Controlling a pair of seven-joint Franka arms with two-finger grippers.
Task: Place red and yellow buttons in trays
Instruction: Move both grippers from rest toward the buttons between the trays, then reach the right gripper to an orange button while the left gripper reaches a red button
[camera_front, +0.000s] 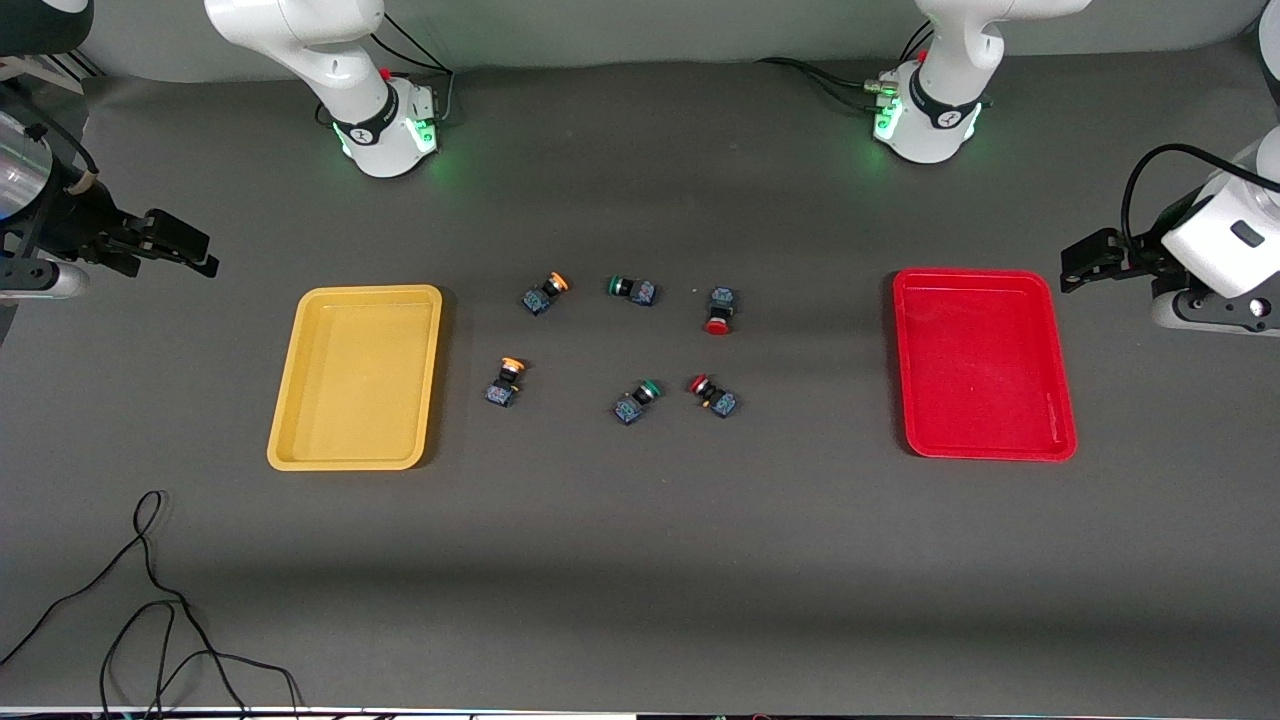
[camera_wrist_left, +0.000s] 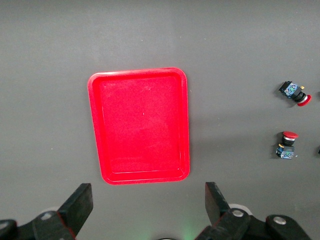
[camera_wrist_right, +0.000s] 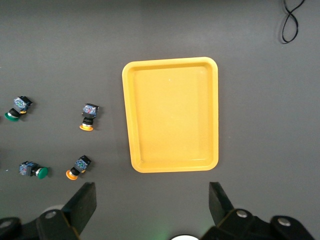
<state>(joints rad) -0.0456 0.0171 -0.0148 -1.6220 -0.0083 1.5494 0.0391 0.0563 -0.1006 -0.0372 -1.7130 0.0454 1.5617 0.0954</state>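
Sorting not begun: both trays bare, left gripper and right gripper spread, holding nothing. You next pick red buttons frame centre for red tray, yellow buttons for yellow tray.

From high across the table we face both bases. Our wrist cameras look straight down from well above: left over the red tray, right over the yellow tray; the front view shares both.

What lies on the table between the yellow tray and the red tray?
In the front view, six push-button switches lie between the yellow tray and red tray: two orange-capped, two green-capped, two red-capped. Otherwise bare table.
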